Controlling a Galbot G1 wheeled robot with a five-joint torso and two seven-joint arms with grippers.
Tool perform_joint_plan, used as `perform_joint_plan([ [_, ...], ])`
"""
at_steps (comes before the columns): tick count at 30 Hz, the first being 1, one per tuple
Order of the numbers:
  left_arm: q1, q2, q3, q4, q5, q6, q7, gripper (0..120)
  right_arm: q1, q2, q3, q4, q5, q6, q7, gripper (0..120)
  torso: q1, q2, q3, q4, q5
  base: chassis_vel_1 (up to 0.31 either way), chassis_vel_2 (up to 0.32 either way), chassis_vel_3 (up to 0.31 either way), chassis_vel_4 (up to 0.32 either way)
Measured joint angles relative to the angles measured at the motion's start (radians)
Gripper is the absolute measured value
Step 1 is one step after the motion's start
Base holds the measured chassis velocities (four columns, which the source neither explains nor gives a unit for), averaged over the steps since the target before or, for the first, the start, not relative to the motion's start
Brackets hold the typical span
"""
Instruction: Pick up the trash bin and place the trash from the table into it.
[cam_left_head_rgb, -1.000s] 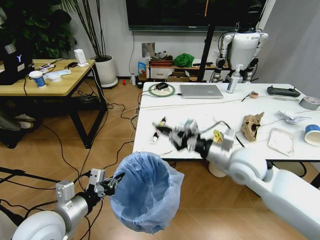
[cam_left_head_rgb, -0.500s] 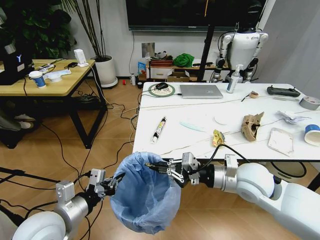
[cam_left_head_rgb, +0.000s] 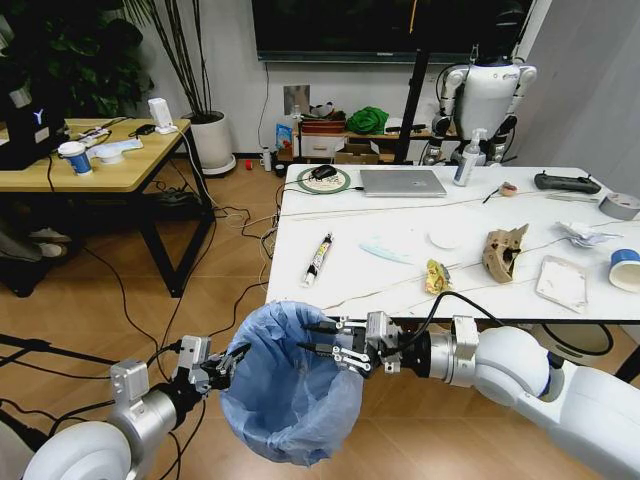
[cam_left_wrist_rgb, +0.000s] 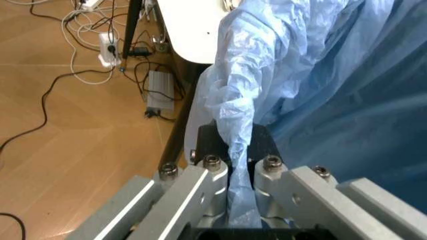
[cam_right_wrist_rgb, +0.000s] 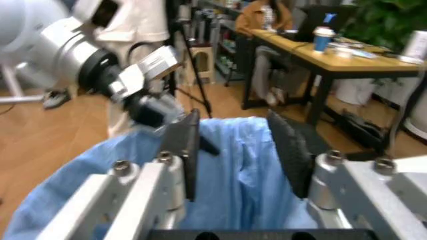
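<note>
The trash bin (cam_left_head_rgb: 292, 385), lined with a light-blue bag, hangs off the floor in front of the table (cam_left_head_rgb: 400, 225). My left gripper (cam_left_head_rgb: 228, 362) is shut on the bin's rim and liner; in the left wrist view the left gripper (cam_left_wrist_rgb: 233, 150) pinches the blue bag (cam_left_wrist_rgb: 313, 75). Above the bin's mouth, my right gripper (cam_left_head_rgb: 305, 338) is open and holds nothing; the right wrist view has the right gripper (cam_right_wrist_rgb: 235, 135) pointing nearly level across the liner (cam_right_wrist_rgb: 233, 200). On the table lie trash: a brown cardboard piece (cam_left_head_rgb: 503, 250), a yellow wrapper (cam_left_head_rgb: 435, 275), a white packet (cam_left_head_rgb: 562, 283), a paper wad (cam_left_head_rgb: 583, 233) and a cup (cam_left_head_rgb: 625, 270).
A silver laptop (cam_left_head_rgb: 402, 182), a tape roll (cam_left_head_rgb: 620, 205), a bottle (cam_left_head_rgb: 465, 160) and a marker (cam_left_head_rgb: 318, 257) also sit on the table. A wooden desk (cam_left_head_rgb: 100, 170) stands to the left, with cables (cam_left_head_rgb: 230, 225) on the floor between. A white robot (cam_left_head_rgb: 490, 95) is behind the table.
My right gripper swung from over the table's front edge down to above the bin's mouth, then hardly moved in the last half second. The left gripper and bin stayed put.
</note>
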Motion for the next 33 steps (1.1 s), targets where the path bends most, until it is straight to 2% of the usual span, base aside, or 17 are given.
perform_joint_plan([
  [1, 0.000, 0.000, 0.000, 0.000, 0.000, 0.000, 0.000, 0, 0.000, 0.000, 0.000, 0.000, 0.000, 0.000, 0.000, 39, 0.000, 0.000, 0.000, 0.0000, 0.0000, 0.000, 0.000, 0.000, 0.000],
  [4, 0.001, -0.002, 0.000, -0.001, 0.000, 0.000, 0.000, 0, 0.001, 0.012, 0.028, 0.009, 0.051, -0.041, 0.089, 50, 0.000, 0.000, 0.000, 0.0000, -0.0001, 0.000, 0.000, 0.000, 0.000],
  [7, 0.002, -0.004, 0.000, -0.001, 0.001, 0.000, -0.002, 0, 0.011, 0.043, 0.112, -0.009, 0.080, -0.171, 0.279, 66, 0.000, 0.000, 0.000, 0.0002, -0.0001, 0.000, 0.000, 0.000, 0.000],
  [8, 0.002, -0.004, 0.000, -0.001, 0.001, 0.000, -0.002, 0, 0.011, 0.043, 0.112, -0.009, 0.080, -0.171, 0.279, 66, 0.000, 0.000, 0.000, 0.0002, -0.0001, 0.000, 0.000, 0.000, 0.000],
  [10, 0.004, -0.006, 0.001, -0.001, 0.002, 0.001, -0.003, 0, 0.013, 0.059, 0.162, -0.044, 0.063, -0.170, 0.433, 74, 0.000, 0.000, 0.000, 0.0000, 0.0003, 0.000, 0.000, 0.000, 0.000],
  [11, 0.004, -0.006, 0.001, -0.001, 0.003, 0.001, -0.003, 0, 0.016, 0.061, 0.182, -0.054, 0.061, -0.184, 0.468, 79, 0.000, 0.000, 0.000, 0.0000, 0.0001, 0.000, 0.000, 0.000, 0.000],
  [13, 0.004, -0.008, 0.002, -0.001, 0.004, 0.001, -0.004, 0, 0.019, 0.075, 0.217, -0.078, 0.064, -0.224, 0.507, 87, 0.000, 0.000, 0.000, -0.0002, -0.0002, 0.000, 0.000, 0.000, 0.000],
  [14, 0.004, -0.008, 0.002, -0.001, 0.004, 0.001, -0.004, 0, 0.019, 0.075, 0.217, -0.078, 0.064, -0.224, 0.507, 87, 0.000, 0.000, 0.000, -0.0002, -0.0002, 0.000, 0.000, 0.000, 0.000],
  [17, 0.007, -0.011, 0.002, -0.004, 0.006, 0.001, -0.006, 0, 0.020, 0.131, 0.280, -0.102, 0.099, -0.353, 0.551, 98, 0.000, 0.000, 0.000, 0.0000, 0.0001, 0.000, 0.000, 0.000, 0.000],
  [20, 0.012, -0.011, 0.002, -0.006, 0.007, 0.002, -0.007, 0, 0.019, 0.160, 0.295, -0.130, 0.079, -0.360, 0.579, 100, 0.000, 0.000, 0.000, 0.0001, -0.0001, 0.000, 0.000, 0.000, 0.000],
  [24, 0.017, -0.011, -0.004, -0.011, 0.007, 0.002, -0.009, 0, 0.014, 0.198, 0.288, -0.152, 0.042, -0.360, 0.705, 100, 0.000, 0.000, 0.000, 0.0001, 0.0001, 0.000, 0.000, 0.000, 0.000],
  [33, 0.033, -0.012, -0.014, -0.025, 0.009, 0.002, -0.011, 0, -0.002, 0.208, 0.280, -0.157, -0.038, -0.382, 0.769, 100, 0.000, 0.000, 0.000, 0.0000, -0.0001, 0.000, 0.000, 0.000, 0.000],
])
